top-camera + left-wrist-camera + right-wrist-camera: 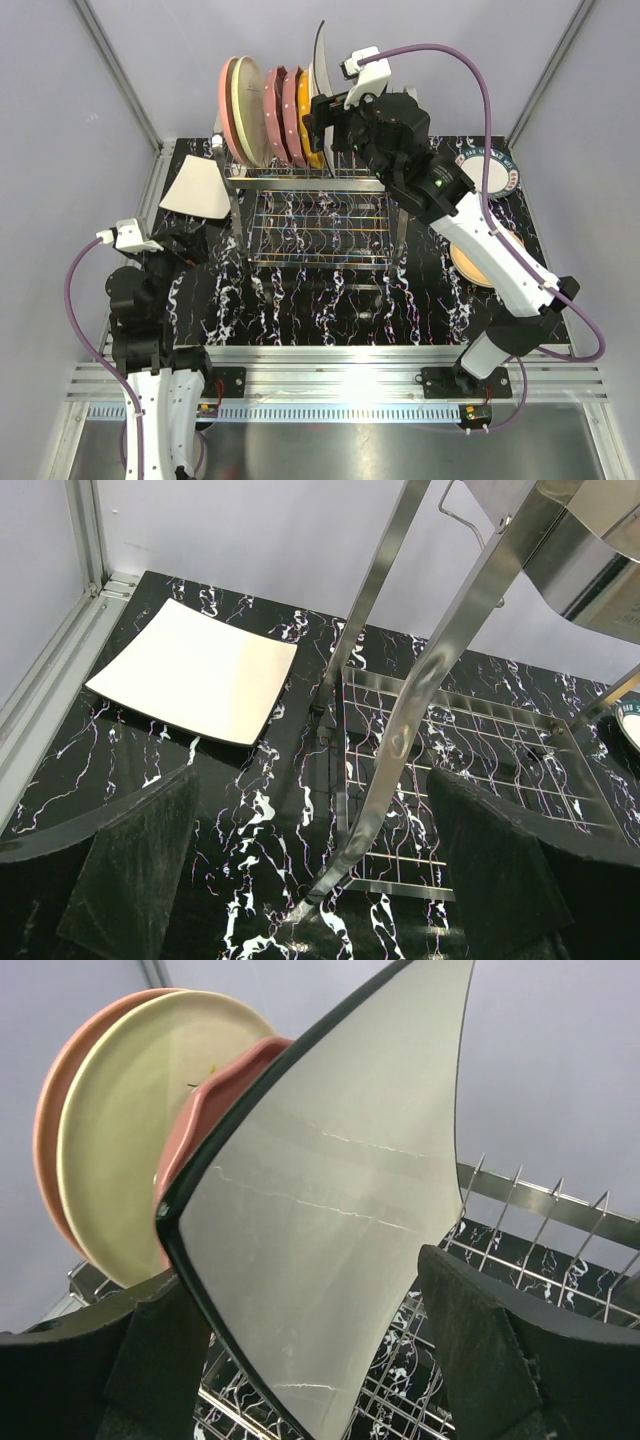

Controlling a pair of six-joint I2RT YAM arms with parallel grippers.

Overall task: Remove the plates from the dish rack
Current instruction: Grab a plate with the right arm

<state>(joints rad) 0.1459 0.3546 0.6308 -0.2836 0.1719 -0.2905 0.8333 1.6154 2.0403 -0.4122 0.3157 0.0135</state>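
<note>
Btwn fingers of R gripper (318, 1355): squarish plate (330, 1210), pale grey, faint white veins, dark green-black rim. Just behind it: salmon-pink plate (215, 1095), cream plate (130, 1130), pink plate (55, 1120). Top view adds white dots on the maroon-pink plate (277, 125), and an orange plate (303, 120). Fwd-left of L gripper (320, 880): white sq plate (195, 670). Table (270, 810) black, white marbling. Rack (440, 650) silver. Pads black.

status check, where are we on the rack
Both open. Left gripper hovers low by rack leg, empty. Right gripper straddles grey plate atop rack. Other plates upright beside it, nothing blocking.
</note>
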